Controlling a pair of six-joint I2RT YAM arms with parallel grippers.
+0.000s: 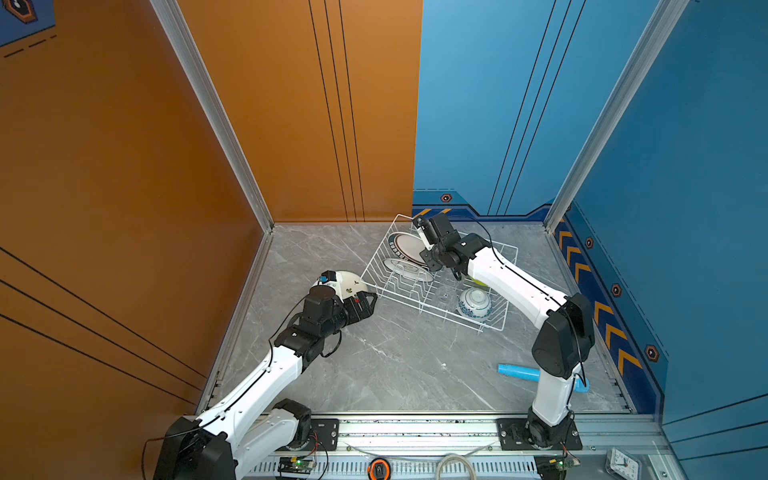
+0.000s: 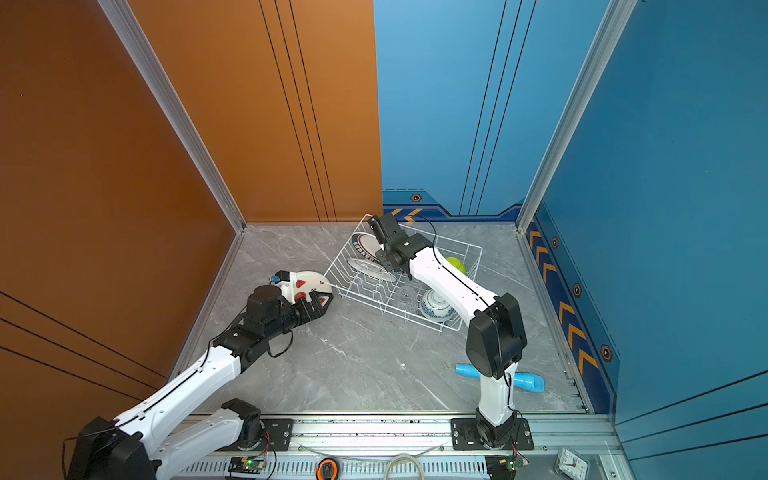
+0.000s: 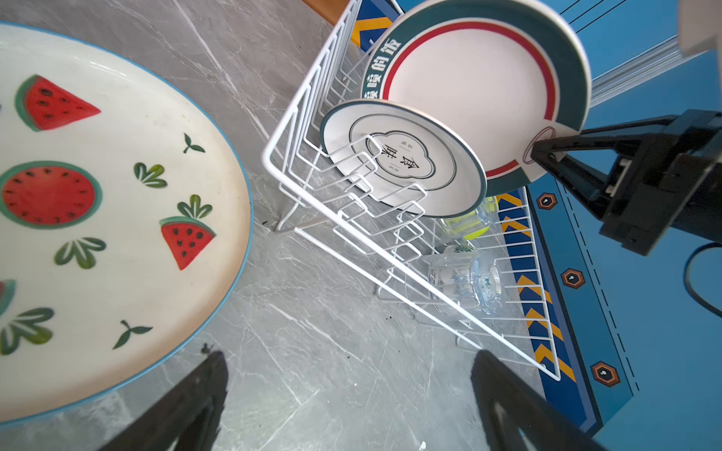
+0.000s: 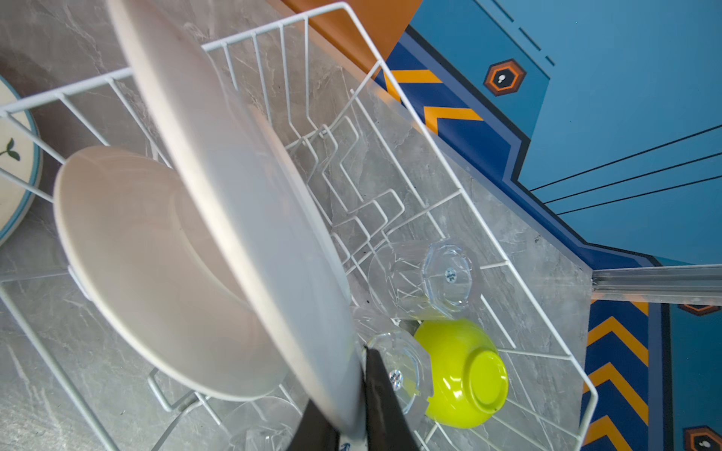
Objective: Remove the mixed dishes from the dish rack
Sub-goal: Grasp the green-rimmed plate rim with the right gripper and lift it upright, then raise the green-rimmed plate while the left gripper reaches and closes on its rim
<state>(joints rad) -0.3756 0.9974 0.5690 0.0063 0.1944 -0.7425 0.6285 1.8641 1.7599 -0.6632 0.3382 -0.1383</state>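
Observation:
The white wire dish rack stands at the back of the table. In it a dark-rimmed plate and a smaller white plate stand on edge. It also holds a lime-green bowl, a white-and-blue bowl and clear glass cups. My right gripper is shut on the dark-rimmed plate's rim. The watermelon plate lies flat on the table left of the rack. My left gripper hangs open beside it, holding nothing.
A light blue tube lies on the table near the right arm's base. Orange and blue walls close in the back and sides. Bare marble table stretches in front of the rack.

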